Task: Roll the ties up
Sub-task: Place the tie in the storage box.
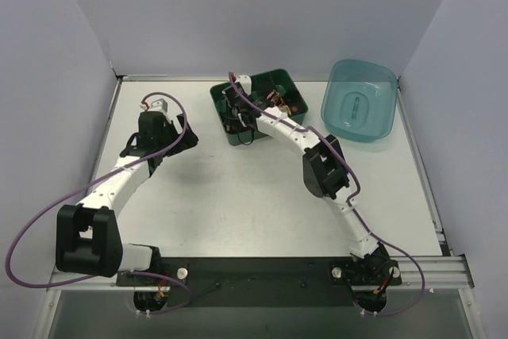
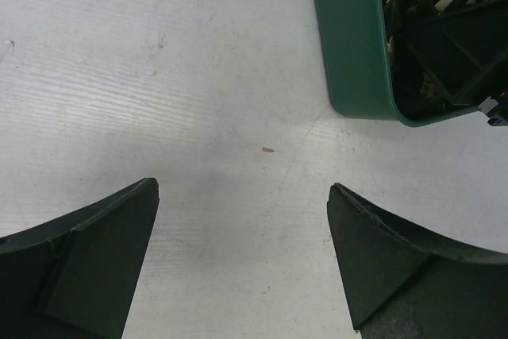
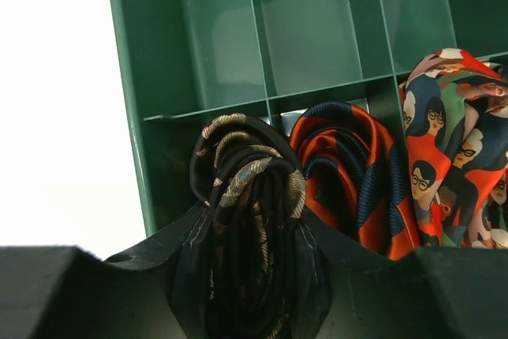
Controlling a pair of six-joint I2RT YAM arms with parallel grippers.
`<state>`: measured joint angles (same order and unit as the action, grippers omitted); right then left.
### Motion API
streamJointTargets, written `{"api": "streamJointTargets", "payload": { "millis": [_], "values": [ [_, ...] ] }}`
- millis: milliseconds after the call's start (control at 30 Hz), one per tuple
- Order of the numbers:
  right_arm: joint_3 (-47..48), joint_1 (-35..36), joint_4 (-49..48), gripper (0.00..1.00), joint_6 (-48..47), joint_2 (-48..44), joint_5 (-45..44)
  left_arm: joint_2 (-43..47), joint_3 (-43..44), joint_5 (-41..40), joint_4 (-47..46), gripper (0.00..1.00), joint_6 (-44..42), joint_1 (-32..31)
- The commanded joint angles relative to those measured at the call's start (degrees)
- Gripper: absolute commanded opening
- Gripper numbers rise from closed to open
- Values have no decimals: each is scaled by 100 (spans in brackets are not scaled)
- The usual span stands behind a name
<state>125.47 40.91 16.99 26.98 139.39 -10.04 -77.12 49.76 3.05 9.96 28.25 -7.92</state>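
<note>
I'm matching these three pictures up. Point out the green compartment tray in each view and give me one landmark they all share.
Top external: the green compartment tray sits at the far middle of the table, left of the teal tub.
Left wrist: only its corner shows, at the upper right.
Right wrist: it fills most of the frame, behind the rolled black tie.
Shared landmark: the white table along the tray's outer wall.

I am pinching a rolled black tie [image 3: 248, 196] with small gold motifs in my right claw [image 3: 252, 275]. It is standing on edge in a compartment against the side wall of the green tray [image 3: 125, 77]. An orange-and-navy striped coil [image 3: 357, 172] is sitting just beside it, and a tie printed with bespectacled faces [image 3: 452, 140] is bunching up at the right.
</note>
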Motion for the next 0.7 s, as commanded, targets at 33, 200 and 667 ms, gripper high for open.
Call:
{"api": "streamJointTargets", "payload": {
  "millis": [33,200,667],
  "values": [
    [92,190,911,0,-360,290,142,30,210,-85,-117,97,-21,1],
    [39,234,911,9,-492,308,353,-22,227,-76,-125,97,-21,1],
    [-277,243,832,53,-650,-324,758,-215,315,3,-292,97,5,1]
  ]
}}
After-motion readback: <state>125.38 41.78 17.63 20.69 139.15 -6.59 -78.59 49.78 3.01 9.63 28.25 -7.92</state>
